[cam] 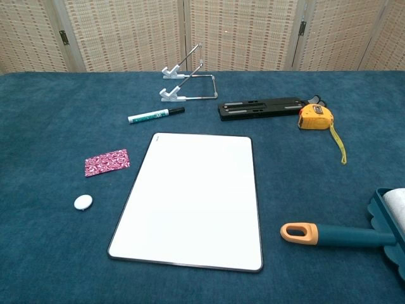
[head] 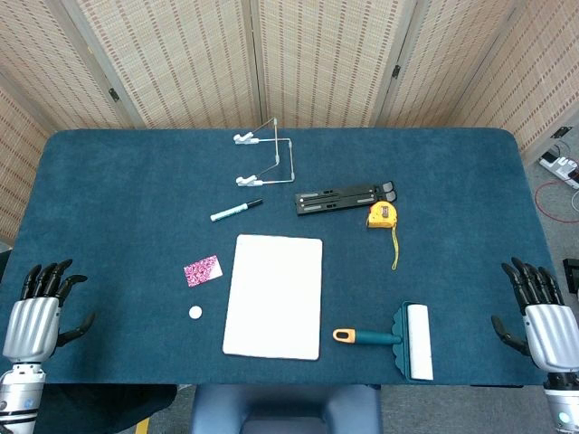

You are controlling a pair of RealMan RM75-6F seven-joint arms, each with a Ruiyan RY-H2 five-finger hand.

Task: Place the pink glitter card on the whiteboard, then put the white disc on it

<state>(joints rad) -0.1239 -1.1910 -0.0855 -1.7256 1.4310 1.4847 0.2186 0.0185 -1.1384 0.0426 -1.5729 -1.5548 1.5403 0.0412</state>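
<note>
Card and disc both lie on our left hand's side, nothing moved yet.

Our left hand and right hand rest empty, fingers spread. 1 pink glitter card lies just left of 1 whiteboard, long axis tilted, ahead-right of the nearer left hand; 1 white disc sits near the card, on our side of it.

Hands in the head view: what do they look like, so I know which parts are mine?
Both the left hand and right hand have black fingers and ribbed silver backs, on silver-grey wrists. The chest view shows neither.
</note>
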